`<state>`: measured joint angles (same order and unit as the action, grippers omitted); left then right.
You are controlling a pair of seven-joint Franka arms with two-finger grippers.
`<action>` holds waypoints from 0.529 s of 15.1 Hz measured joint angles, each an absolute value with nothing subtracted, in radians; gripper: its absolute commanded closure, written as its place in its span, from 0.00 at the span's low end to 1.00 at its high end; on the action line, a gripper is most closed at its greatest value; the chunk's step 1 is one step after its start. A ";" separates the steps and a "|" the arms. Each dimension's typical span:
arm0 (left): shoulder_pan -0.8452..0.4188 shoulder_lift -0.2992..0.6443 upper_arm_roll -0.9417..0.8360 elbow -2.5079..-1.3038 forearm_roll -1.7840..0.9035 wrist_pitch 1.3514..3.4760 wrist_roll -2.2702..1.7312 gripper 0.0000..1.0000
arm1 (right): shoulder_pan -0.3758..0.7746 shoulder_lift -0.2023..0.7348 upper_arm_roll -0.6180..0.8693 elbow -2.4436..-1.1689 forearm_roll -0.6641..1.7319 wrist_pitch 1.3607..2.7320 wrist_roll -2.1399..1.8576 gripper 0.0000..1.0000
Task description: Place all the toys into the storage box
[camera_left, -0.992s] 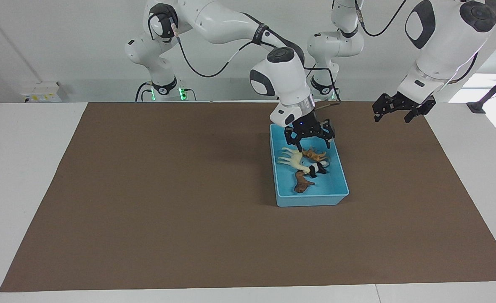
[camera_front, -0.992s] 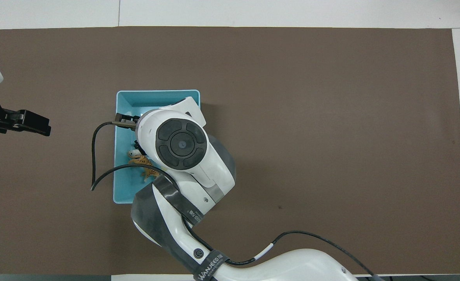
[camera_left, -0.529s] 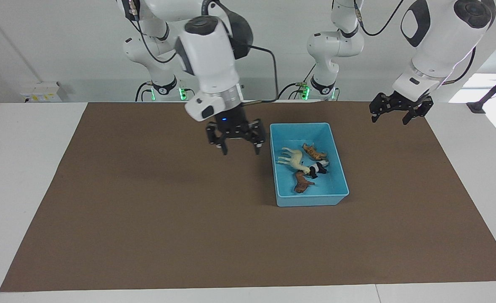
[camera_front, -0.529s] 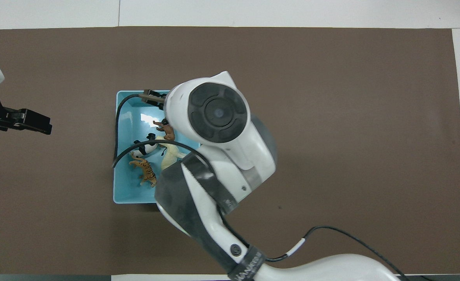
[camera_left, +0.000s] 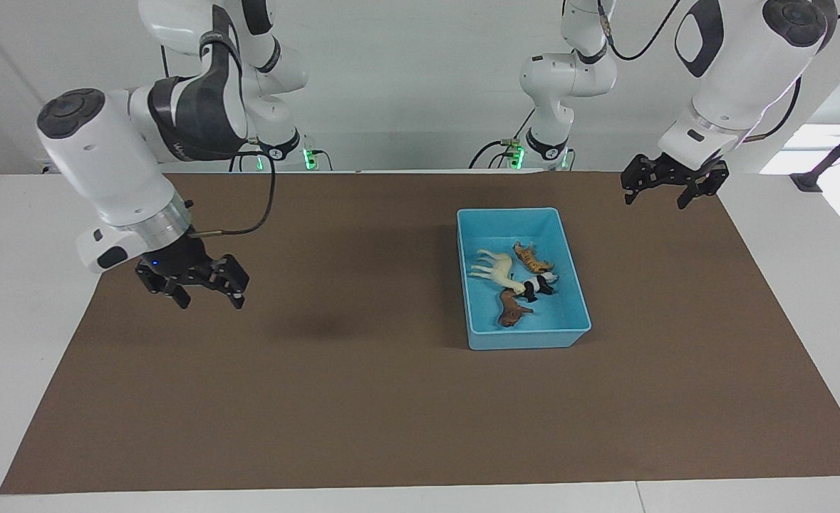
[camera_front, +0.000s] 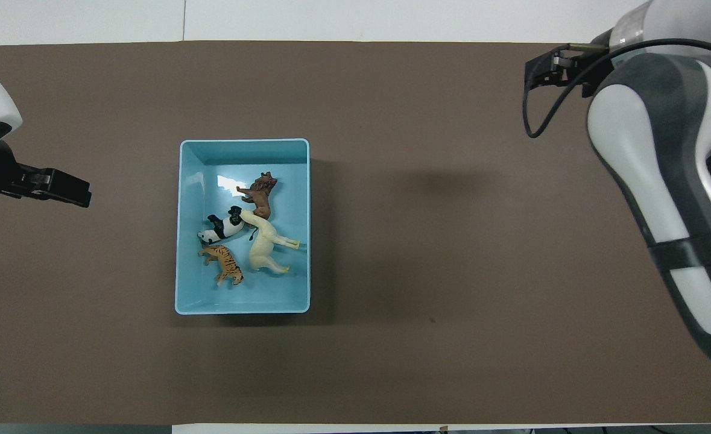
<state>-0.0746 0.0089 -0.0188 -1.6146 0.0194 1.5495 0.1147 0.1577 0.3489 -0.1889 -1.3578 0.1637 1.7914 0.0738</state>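
The storage box (camera_left: pixel 471 299) sits on the brown mat (camera_left: pixel 320 399) toward the left arm's end. In it, nearest the robots, lies the tiger (camera_left: pixel 531 256), then the cream horse (camera_left: pixel 494 269) and panda (camera_left: pixel 537 285), farthest the lion (camera_left: pixel 511 311). The right gripper (camera_left: pixel 192 281), over the box a second ago, has swung away to its own end of the mat, jaws wide and empty. The left gripper (camera_left: pixel 665 184) waits, open. The task looks finished.

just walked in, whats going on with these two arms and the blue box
All four toy animals, the cream horse, tiger, lion and panda, lie in the light blue storage box. Neither arm holds anything: the right gripper and left gripper hang open over the brown mat.
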 measured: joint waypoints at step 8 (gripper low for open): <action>-0.074 0.009 -0.017 -1.615 0.019 1.548 0.115 0.00 | 0.065 0.140 -0.202 -1.391 0.088 1.505 -0.043 0.00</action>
<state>-0.0741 0.0089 -0.0175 -1.6147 0.0194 1.5478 0.1147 0.0645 0.1403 -0.2021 -1.3908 0.0877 1.5048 -0.0431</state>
